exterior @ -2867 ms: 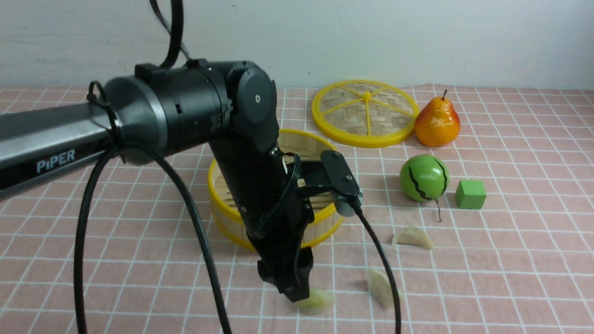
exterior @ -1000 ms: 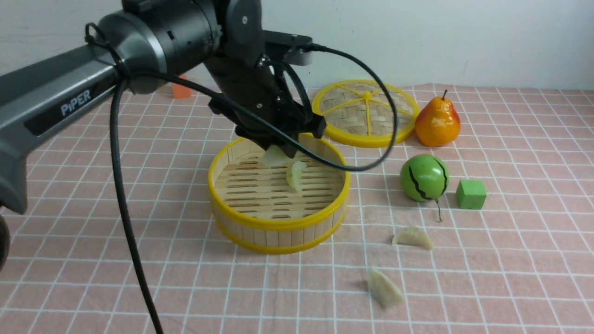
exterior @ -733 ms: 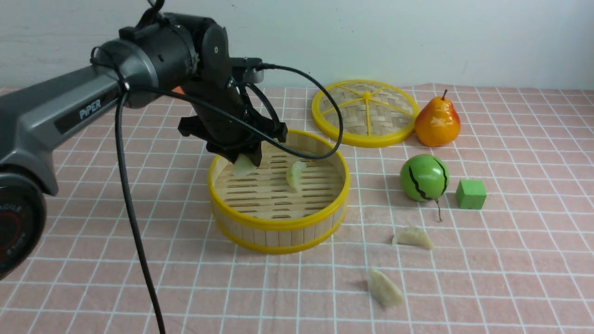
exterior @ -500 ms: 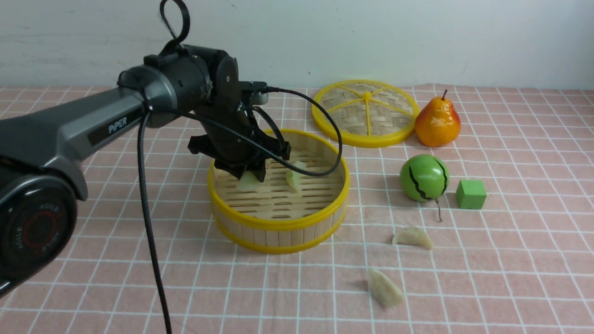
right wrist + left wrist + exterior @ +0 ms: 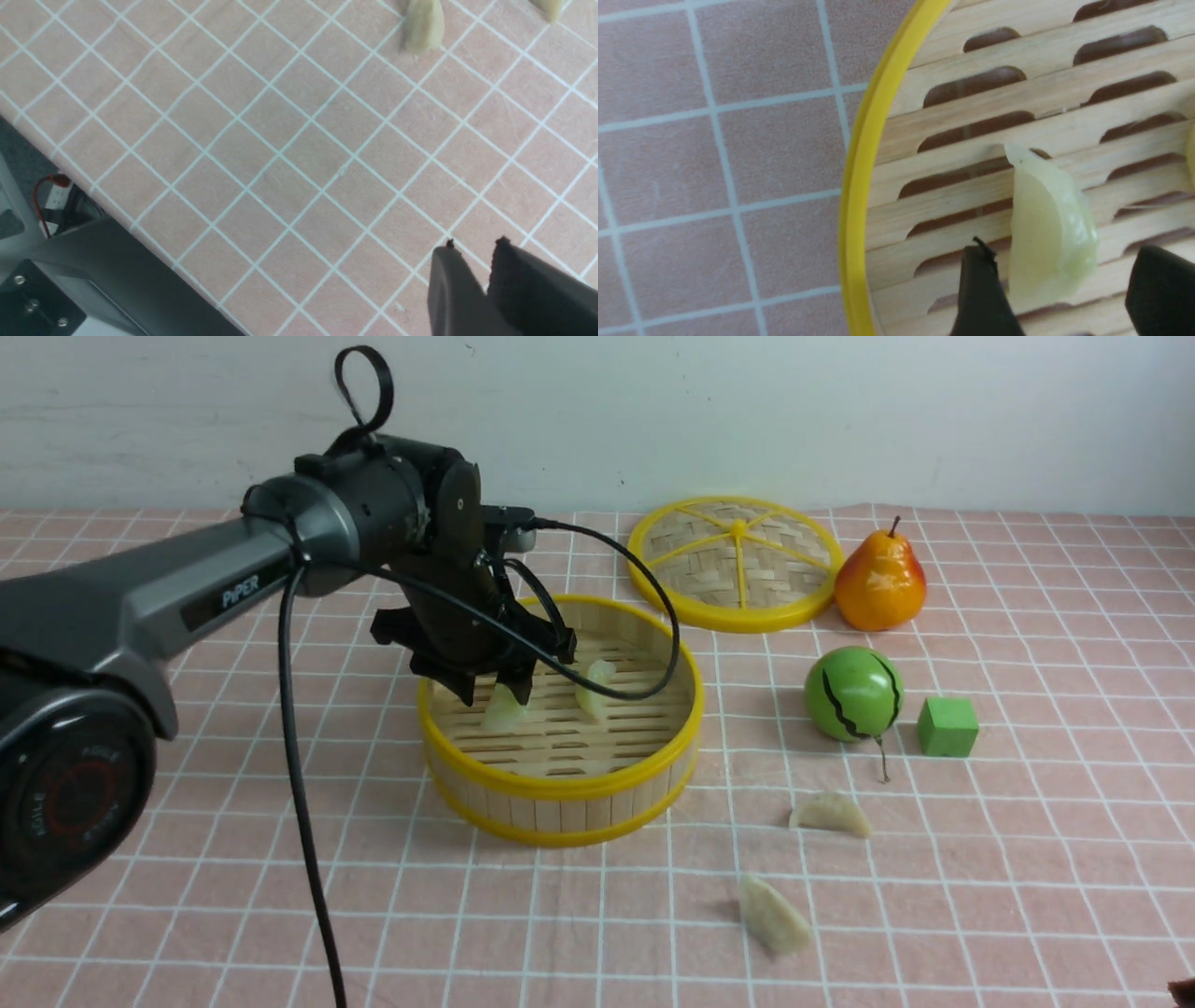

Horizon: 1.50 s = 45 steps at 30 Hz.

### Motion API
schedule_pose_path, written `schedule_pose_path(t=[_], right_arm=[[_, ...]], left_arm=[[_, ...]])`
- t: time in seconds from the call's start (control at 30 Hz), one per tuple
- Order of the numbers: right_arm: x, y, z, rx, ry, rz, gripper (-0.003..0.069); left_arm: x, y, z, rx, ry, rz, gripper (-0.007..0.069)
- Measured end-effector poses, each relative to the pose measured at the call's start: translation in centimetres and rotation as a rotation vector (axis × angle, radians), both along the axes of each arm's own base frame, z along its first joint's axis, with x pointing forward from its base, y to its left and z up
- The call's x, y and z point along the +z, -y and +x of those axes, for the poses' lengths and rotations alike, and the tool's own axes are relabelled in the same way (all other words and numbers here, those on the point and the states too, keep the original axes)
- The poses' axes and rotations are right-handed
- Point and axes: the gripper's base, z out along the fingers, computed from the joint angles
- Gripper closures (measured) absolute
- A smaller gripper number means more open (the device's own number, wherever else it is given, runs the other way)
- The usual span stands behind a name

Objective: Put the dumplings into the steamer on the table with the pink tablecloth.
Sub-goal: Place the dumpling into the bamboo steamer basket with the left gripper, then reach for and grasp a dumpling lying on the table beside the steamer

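**Steamer** [image 5: 560,788]: is sitting centre-left on the pink tablecloth [image 5: 1027,868] and is holding two of the four dumplings. One dumpling [image 5: 504,710] is lying on the slatted floor in the steamer's left half, close to the yellow rim. The second dumpling [image 5: 594,688] is resting just right of it, nearer the middle.

**Dumplings outside:** the third dumpling [image 5: 829,814] is lying on the cloth to the near right of the steamer. The fourth dumpling [image 5: 772,917] is lying nearer still, apart from the third.

**Other items:** the woven lid [image 5: 736,563] is lying flat beyond the steamer. A pear [image 5: 879,581] is standing at the lid's right edge. A green ball [image 5: 853,694] and a green cube [image 5: 947,726] are sitting right of the steamer.

**Left arm:** is reaching in from the left, wrist bent downward over the steamer's left half.

**Left gripper** [image 5: 495,693]: is pointing down into the basket, jaws parted on either side of the left-hand dumpling, with a gap showing at one finger.

**Right gripper** [image 5: 474,254]: is hovering over bare cloth at the near right, fingers slightly apart and holding nothing.
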Motion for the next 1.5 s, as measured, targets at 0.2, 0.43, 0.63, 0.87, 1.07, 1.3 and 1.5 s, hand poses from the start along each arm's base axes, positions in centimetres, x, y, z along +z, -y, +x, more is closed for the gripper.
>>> schedule_pose_path(t=[0.2,0.43,0.63,0.87,1.07,1.3,1.5], right_arm=[[0.2,-1.2,3.1,-0.013,-0.016,-0.094,0.0522],[0.3,-4.7,9.0,0.024,-0.061,-0.147,0.0522],[-3.5,-7.6,13.7,0.035,-0.173,-0.214,0.0519],[-8.1,-9.8,17.2,0.024,-0.215,-0.218,0.0406],[-11.3,-10.9,19.0,0.014,-0.231,-0.217,0.0146],[-15.3,-12.0,20.7,-0.001,-0.259,-0.217,0.0036],[-18.4,-12.3,21.5,-0.016,-0.288,-0.246,0.0179]], left_arm=[[8.1,-1.7,-3.1,-0.023,0.101,0.035,0.0258],[18.2,-4.6,-9.4,-0.011,0.251,0.031,0.0500],[24.4,-6.8,-15.8,-0.023,0.345,-0.030,0.0638],[28.0,-8.6,-21.2,-0.031,0.440,-0.097,0.0638],[27.2,-9.8,-26.4,-0.073,0.416,-0.157,0.0638],[22.6,-11.7,-31.4,-0.082,0.344,-0.131,0.0638],[18.7,-12.8,-34.2,-0.082,0.283,-0.110,0.0638]])
